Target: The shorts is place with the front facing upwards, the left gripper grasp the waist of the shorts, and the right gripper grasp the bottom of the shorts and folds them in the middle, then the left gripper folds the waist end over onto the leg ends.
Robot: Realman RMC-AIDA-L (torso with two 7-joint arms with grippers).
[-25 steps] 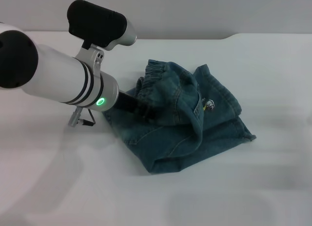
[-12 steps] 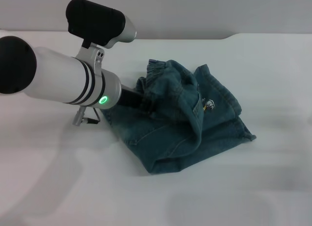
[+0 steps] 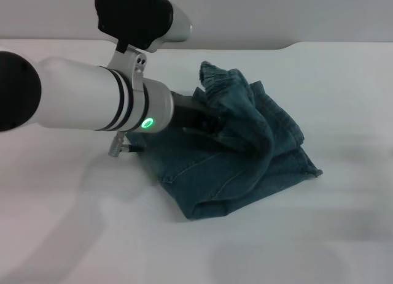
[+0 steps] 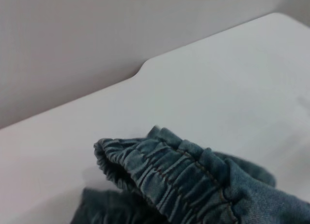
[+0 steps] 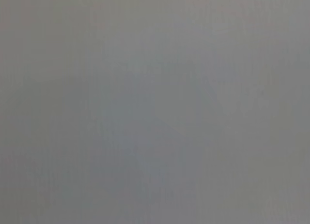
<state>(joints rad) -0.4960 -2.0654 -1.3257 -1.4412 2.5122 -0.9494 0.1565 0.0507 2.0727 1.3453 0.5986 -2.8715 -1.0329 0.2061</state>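
The blue-teal denim shorts (image 3: 245, 170) lie folded lengthwise in the middle of the white table (image 3: 73, 235). My left gripper (image 3: 210, 120), a black claw on the silver-white arm with the green light, is closing on the ruched waist (image 3: 216, 81) and has begun to lift it above the lower layer. The raised cloth drapes toward the leg ends (image 3: 305, 158) on the right, which rest flat. In the left wrist view the gathered waist (image 4: 164, 171) fills the near part, with the fingers hidden. The right gripper is out of view; its wrist view shows only plain grey.
The table's far edge (image 3: 288, 46) with a step in it meets a grey wall behind the shorts. White tabletop surrounds the shorts on all sides.
The left gripper has risen and moved right with the waist, pulling the cloth up and over toward the leg ends; the small logo on the shorts is now covered.
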